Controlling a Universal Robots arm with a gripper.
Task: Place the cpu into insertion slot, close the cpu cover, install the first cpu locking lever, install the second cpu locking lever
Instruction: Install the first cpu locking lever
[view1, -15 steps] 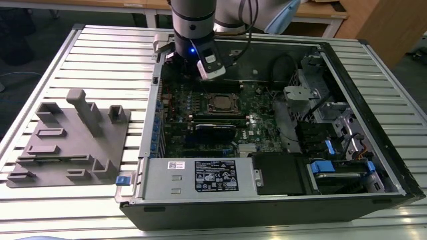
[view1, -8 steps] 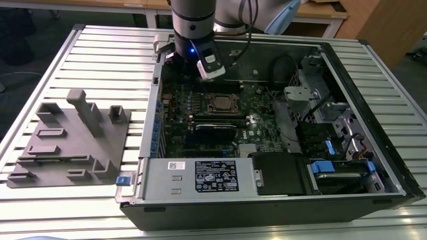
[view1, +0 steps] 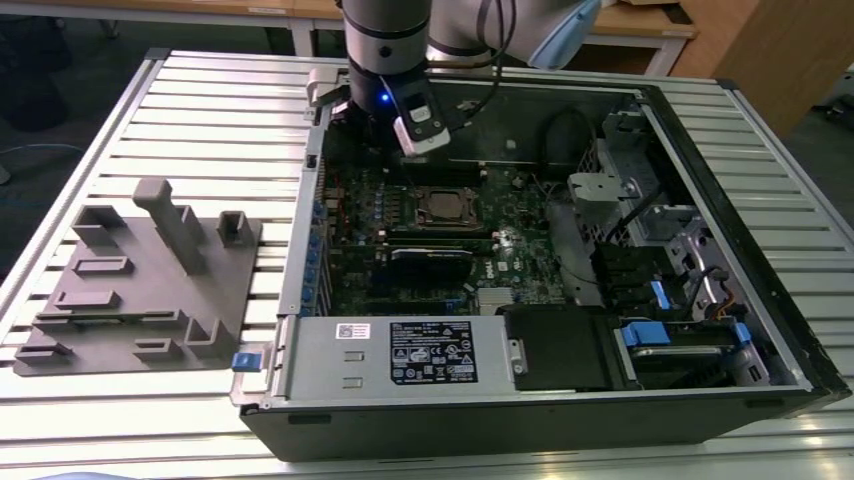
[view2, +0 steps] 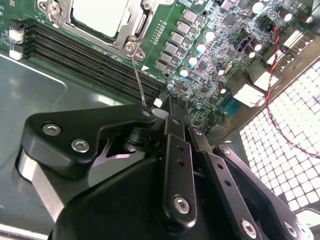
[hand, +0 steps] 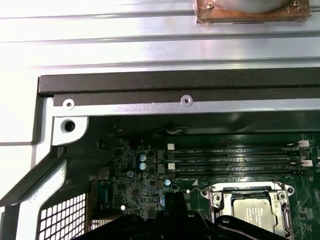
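The cpu (view2: 100, 15) lies in the insertion slot (view1: 441, 207) on the green motherboard, its pale metal top also showing in the first wrist view (hand: 252, 211). The silvery cpu cover (view2: 136, 22) lies down around it. One thin cpu locking lever (view2: 137, 75) stands raised from the socket's corner and runs up to my gripper (view2: 167, 107). The black fingers look shut together there; whether they pinch the lever's end is hidden by the linkage. In the exterior view my gripper (view1: 398, 160) hangs just beyond the socket, toward that view's left.
Long black memory slots (view2: 85, 55) run beside the socket. The perforated rear panel (view2: 280, 140) and a red-black cable (view2: 272, 75) are close by. The case's black rim (hand: 175, 82) lies ahead. A grey fixture block (view1: 140, 280) sits on the slatted table, and a power supply (view1: 400, 350) fills the case's front.
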